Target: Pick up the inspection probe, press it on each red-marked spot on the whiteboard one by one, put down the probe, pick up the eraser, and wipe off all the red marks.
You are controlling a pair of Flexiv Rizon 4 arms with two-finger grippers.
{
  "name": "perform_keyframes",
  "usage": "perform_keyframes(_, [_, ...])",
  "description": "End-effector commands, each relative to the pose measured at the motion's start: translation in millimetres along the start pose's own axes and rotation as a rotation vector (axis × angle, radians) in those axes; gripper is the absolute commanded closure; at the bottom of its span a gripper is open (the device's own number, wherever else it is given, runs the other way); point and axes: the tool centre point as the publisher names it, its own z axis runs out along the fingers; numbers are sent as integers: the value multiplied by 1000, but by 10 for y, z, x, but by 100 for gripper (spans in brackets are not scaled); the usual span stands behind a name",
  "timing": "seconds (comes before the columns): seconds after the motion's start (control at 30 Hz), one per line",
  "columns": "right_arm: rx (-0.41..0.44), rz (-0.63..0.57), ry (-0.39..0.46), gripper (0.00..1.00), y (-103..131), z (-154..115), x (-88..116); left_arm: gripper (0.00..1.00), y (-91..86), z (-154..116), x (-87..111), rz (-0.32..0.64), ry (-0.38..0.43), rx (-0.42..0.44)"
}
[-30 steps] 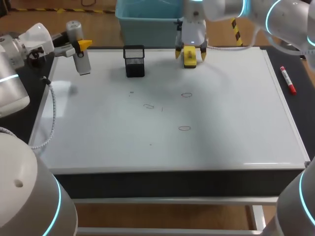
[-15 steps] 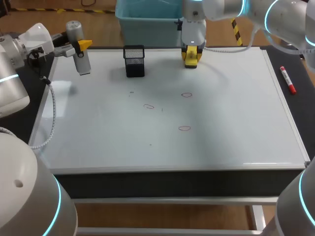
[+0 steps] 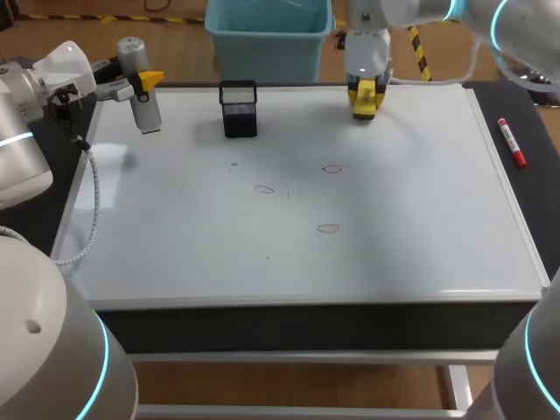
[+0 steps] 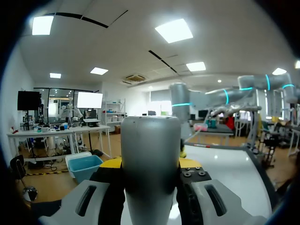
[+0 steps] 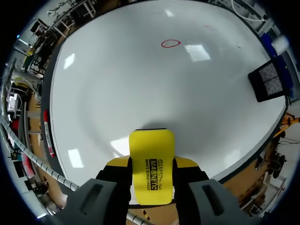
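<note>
Where a second ago the right gripper [image 3: 365,94] stood open astride the eraser [image 5: 151,147], near the holder [image 3: 239,109] along the far edge of the board [image 3: 420,201], it now clamps the eraser from both sides. It has carried the eraser sideways, farther from the holder but still close to that far edge. In the right wrist view the eraser sits between the yellow tips with its shadow on the board just ahead; whether it touches the board I cannot tell. The holder stands well apart from it there.

The left gripper [image 3: 143,83] has not moved. It grasps the probe [image 3: 147,109], a grey cylinder, on the holder's other side, near the board's far left corner. In the left wrist view the probe fills the gap between the fingers, gripped from both sides.

The three red marks are unchanged. One [image 3: 332,169] lies nearer than the holder and toward the eraser's side, one [image 3: 264,189] is almost straight in front of the holder, and one [image 3: 327,228] is farthest from it. A red marker [image 3: 512,143] lies off the board, well away from the holder, beyond the eraser.
</note>
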Motion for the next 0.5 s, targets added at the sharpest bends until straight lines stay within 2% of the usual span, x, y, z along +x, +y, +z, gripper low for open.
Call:
perform_keyframes(0.03, [54, 19, -31, 100, 230, -135, 442, 100, -1, 8, -1, 2, -1, 3])
perform_keyframes(0.23, [54, 71, -29, 100, 345, -132, 727, 100, -1, 8, -1, 2, -1, 3])
perform_keyframes(0.5, [63, 127, -7, 100, 618, -112, 1094, 100, -1, 8, -1, 2, -1, 3])
